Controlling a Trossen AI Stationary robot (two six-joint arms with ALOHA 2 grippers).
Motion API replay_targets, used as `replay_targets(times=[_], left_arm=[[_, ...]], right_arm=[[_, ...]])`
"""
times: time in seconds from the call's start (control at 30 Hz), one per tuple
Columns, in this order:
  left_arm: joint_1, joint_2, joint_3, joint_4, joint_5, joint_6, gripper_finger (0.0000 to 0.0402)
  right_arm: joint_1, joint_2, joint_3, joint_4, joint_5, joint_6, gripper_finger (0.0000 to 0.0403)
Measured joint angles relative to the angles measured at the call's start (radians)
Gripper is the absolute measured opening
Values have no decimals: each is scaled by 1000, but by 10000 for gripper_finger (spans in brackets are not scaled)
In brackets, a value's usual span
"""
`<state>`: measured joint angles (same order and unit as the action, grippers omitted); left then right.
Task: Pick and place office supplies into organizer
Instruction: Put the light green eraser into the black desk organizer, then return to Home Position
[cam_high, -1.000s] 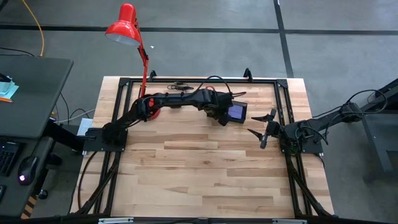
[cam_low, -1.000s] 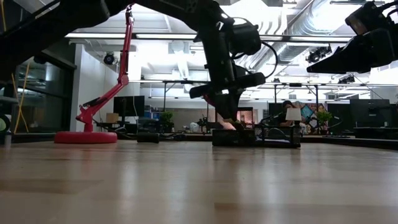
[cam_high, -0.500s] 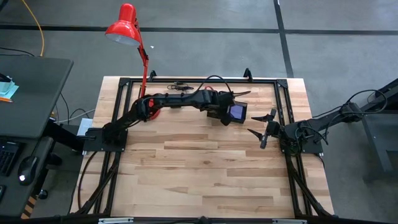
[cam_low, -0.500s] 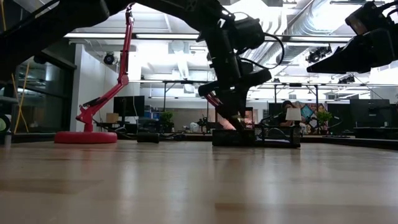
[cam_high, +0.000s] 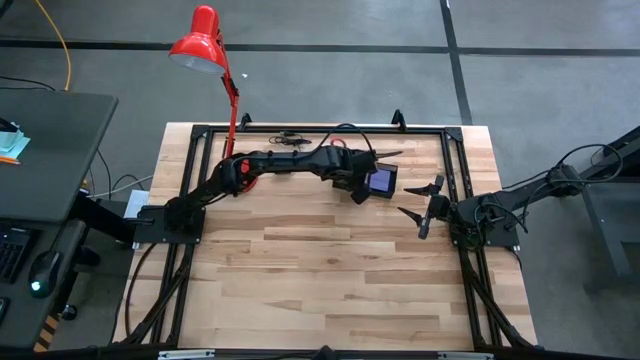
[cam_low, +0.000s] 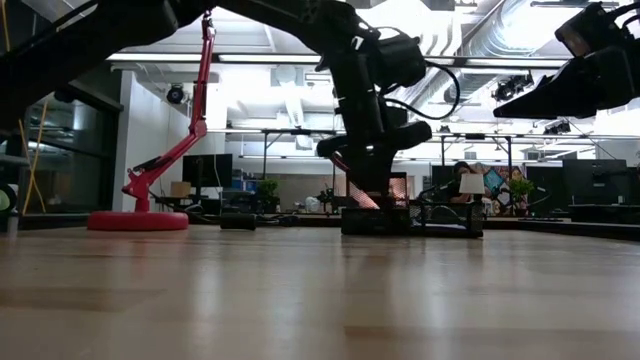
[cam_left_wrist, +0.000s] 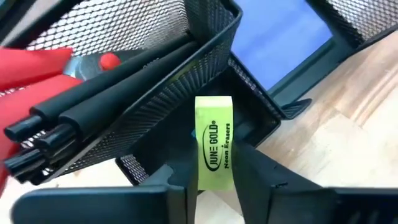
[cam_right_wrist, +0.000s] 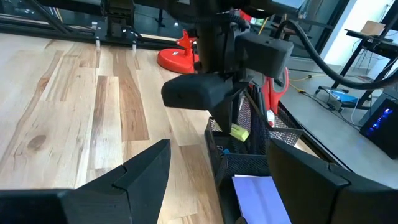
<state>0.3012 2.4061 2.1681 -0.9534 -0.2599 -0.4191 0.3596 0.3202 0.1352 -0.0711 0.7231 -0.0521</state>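
One yellow-green eraser (cam_left_wrist: 214, 148) is clamped upright in the left gripper (cam_left_wrist: 214, 177) — directly above the organizer (cam_left_wrist: 205, 93); the right gripper (cam_high: 420, 203) is held apart, right.

My left arm reaches across the far side of the table toward the right, its left gripper (cam_left_wrist: 214, 168) pointing down with the fingers pinched on a small piece. My right arm waits at the right edge, its right gripper (cam_high: 421, 199) raised with fingers spread apart.
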Motion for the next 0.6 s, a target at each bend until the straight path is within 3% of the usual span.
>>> replay_targets(times=[0.17,0.37,0.6], left_arm=[[0,0,0,6,-34,16,125],[0,0,0,-13,-37,48,237],[-1,-1,0,-105,127,68,327]], right_arm=[[0,0,0,0,0,0,259],[0,0,0,0,0,0,259],[0,0,0,0,0,0,259]])
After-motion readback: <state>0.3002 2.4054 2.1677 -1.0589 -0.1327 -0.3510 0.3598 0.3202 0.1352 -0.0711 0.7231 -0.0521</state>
